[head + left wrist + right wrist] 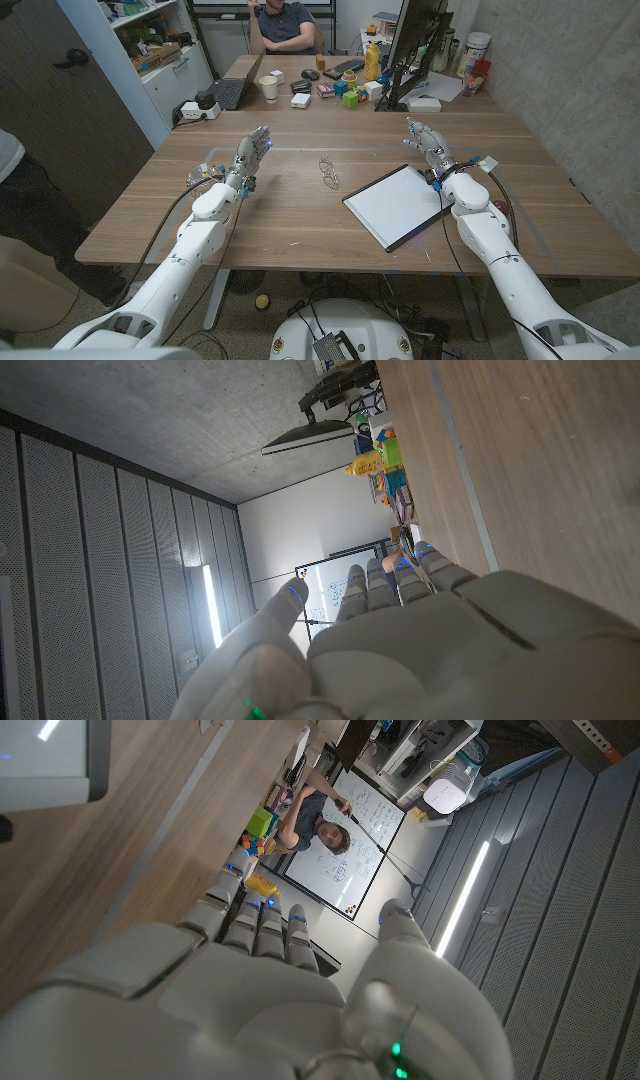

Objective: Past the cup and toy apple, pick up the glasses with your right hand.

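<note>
We find the white left hand [250, 153], left of centre, and white right hand [425, 142], right of centre, with fingers apart, holding nothing. The thin wire-framed glasses [328, 171] lie untouched at centre on the wooden table [300, 215].

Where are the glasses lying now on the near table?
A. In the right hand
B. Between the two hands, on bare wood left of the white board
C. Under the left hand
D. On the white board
B: in the head view the glasses lie on bare wood between the left hand and the right hand, left of the white board, and neither hand touches them.
</note>
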